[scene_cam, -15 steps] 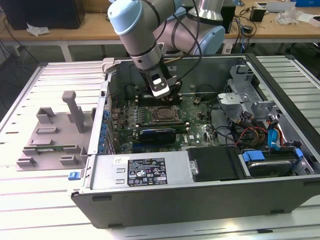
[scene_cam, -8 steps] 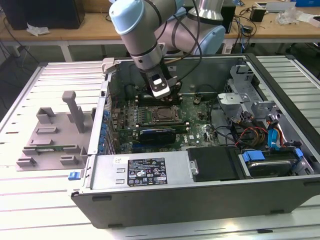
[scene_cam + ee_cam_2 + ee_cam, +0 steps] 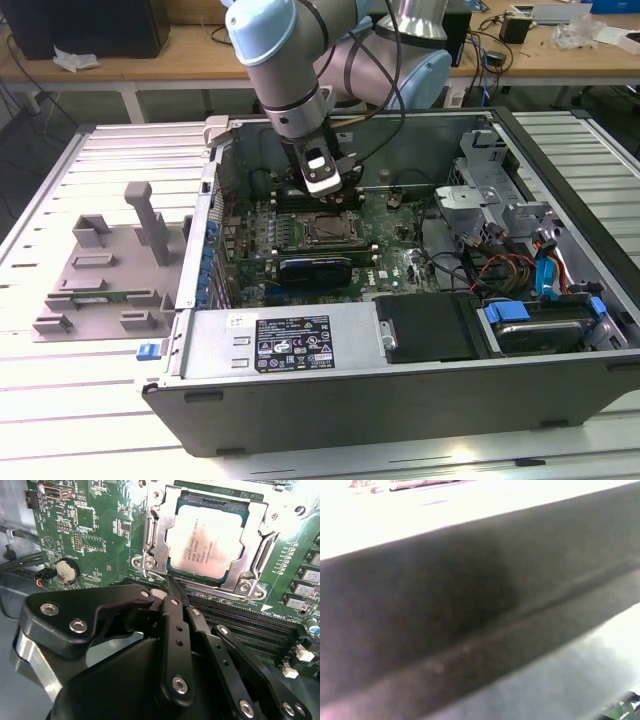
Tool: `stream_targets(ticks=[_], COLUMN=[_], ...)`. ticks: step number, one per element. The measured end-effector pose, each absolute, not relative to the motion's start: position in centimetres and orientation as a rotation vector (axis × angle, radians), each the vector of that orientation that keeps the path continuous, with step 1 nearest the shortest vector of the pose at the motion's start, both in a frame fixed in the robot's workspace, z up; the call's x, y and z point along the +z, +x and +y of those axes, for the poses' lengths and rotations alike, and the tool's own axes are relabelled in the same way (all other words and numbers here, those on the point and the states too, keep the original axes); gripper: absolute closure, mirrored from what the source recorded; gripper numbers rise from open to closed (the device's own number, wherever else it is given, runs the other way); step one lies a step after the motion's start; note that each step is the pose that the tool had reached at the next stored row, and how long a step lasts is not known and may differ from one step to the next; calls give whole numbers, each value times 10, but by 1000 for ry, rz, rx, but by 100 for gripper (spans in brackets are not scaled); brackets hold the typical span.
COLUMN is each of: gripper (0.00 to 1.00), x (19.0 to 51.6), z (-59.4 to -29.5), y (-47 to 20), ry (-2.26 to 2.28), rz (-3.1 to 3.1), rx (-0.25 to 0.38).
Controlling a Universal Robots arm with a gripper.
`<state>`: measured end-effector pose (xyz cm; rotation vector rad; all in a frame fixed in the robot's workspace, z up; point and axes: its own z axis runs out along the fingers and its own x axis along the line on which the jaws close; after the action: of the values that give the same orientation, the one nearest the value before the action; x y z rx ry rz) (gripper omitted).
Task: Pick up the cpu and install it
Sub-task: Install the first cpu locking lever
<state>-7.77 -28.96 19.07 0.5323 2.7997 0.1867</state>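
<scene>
While the arm is reaching into the open computer case [image 3: 400, 400], one cpu [image 3: 212, 542] is lying flat inside the one metal-framed socket [image 3: 150, 545] on the green motherboard [image 3: 90, 535], seemingly already seated. One gripper [image 3: 172, 587] is hovering just beside the socket's edge, its jaws looking closed together and holding nothing. Judging by its look, the chip is light, stiff and slick on top, with a delicate underside, so gripping by its opposite edges seems wisest. One round coin battery [image 3: 66, 570] is sitting nearby.
</scene>
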Motion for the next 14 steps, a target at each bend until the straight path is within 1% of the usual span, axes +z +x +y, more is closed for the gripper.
stream_targets(ticks=[12, 14], gripper=[89, 89], x=[191, 191], z=[-290, -291], y=[-72, -72], ry=[539, 543], rz=[2815, 2810], rx=[207, 228])
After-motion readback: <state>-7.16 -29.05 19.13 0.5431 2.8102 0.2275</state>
